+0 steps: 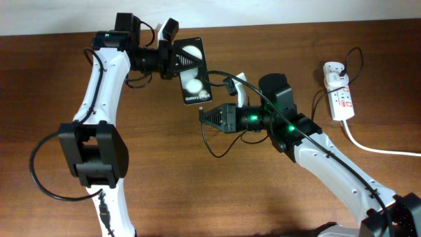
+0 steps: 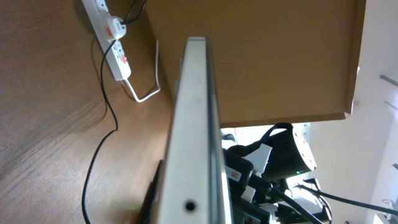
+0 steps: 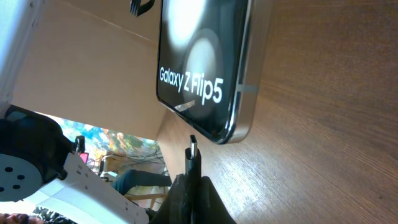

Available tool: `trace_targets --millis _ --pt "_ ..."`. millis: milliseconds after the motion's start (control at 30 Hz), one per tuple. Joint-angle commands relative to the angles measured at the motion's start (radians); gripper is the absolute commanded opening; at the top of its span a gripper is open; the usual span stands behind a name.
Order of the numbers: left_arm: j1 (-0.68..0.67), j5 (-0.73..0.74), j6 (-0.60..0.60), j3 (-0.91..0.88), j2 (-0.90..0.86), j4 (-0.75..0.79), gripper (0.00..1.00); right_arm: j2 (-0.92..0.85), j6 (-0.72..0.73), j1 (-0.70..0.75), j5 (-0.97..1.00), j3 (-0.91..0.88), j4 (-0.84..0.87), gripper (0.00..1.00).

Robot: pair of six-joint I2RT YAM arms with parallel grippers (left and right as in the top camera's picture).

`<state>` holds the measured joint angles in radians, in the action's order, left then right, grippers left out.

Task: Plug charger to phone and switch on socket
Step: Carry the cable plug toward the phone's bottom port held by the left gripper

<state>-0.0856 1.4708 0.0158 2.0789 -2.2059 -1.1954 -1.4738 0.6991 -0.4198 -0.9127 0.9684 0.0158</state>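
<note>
The left gripper [image 1: 176,58] clamps the phone [image 1: 195,72] by one end. The right gripper [image 1: 204,118] pinches the charger plug [image 3: 193,152], tip just short of the phone's port. Plugging in and switching the socket [image 1: 342,99] are left.

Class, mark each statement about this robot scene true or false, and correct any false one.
1. The left gripper holds the phone. True.
2. The plug tip sits inside the phone's port. False: it stops just short of the phone's lower edge.
3. The phone's face reads Galaxy Z Flip5. True.
4. The socket lies beneath the phone. False: it lies well apart, at the overhead view's upper right.
5. The right gripper is open and empty. False: it is shut on the plug tip.
</note>
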Motion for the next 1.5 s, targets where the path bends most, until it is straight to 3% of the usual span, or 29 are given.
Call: trace_targets --millis 0,1467 --pt "0.003 0.052 0.014 0.016 0.007 0.000 0.00 -0.004 -0.010 -0.006 0.005 0.006 -0.001 0.04" --pt "-0.002 0.048 0.015 0.016 0.007 0.010 0.00 -0.005 -0.014 -0.006 0.010 0.003 -0.023 0.04"
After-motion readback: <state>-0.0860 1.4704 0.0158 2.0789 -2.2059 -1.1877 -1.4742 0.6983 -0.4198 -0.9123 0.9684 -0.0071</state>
